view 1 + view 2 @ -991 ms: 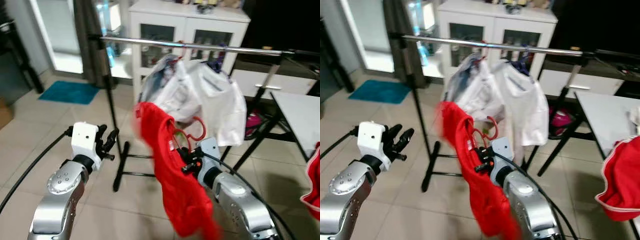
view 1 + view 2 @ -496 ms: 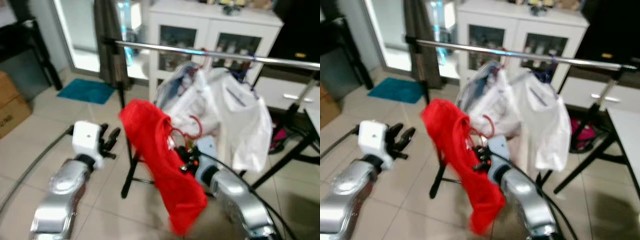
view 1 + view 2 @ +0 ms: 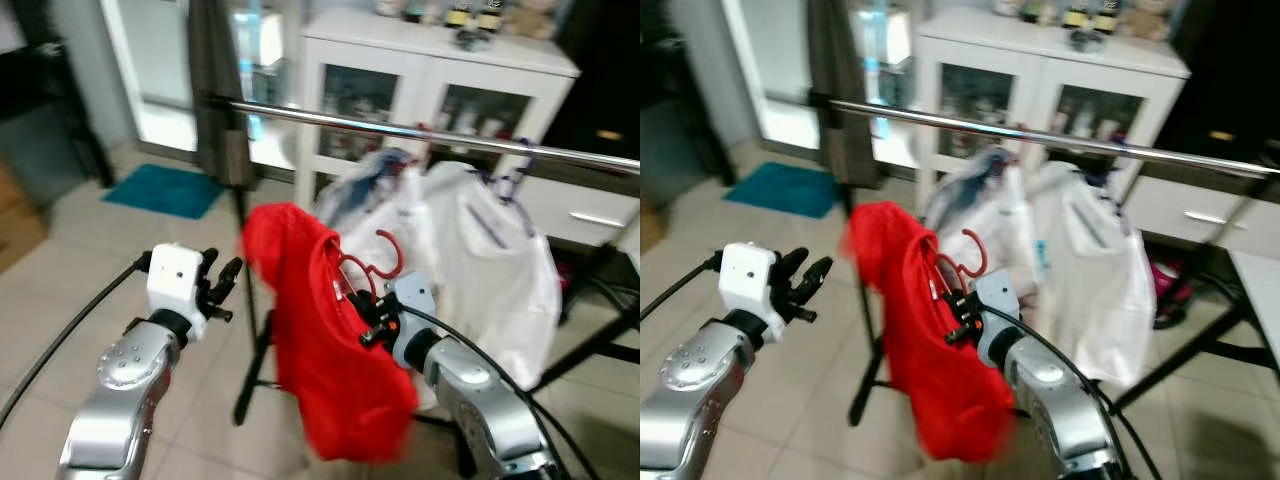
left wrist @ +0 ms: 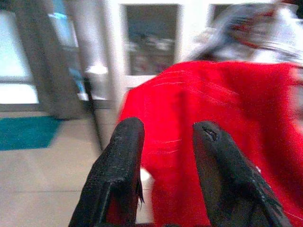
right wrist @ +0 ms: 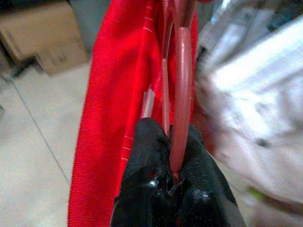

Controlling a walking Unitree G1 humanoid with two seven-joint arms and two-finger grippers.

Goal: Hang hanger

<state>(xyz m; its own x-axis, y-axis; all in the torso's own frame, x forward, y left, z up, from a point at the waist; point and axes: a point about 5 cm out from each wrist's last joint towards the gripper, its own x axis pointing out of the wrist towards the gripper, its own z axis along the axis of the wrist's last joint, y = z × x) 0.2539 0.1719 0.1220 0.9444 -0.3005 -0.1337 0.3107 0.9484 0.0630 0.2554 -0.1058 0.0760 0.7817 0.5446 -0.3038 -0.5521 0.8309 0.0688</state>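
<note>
The right claw [image 3: 366,318] pinches the red hanger [image 3: 367,262] tight — a red shirt [image 3: 322,345] drapes from it, below the rail [image 3: 420,132]. The left claw [image 3: 222,285] looks open — empty, beside the shirt.

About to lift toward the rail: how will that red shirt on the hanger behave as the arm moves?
Likely floppy: the red shirt hangs in loose folds below the right gripper. It may swing and brush the white garments. The red hanger looks rigid, pinched firmly.

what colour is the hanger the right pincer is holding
Red: the hanger, clamped in the right pincer, matches the red shirt on it. It shows best in the right wrist view.
</note>
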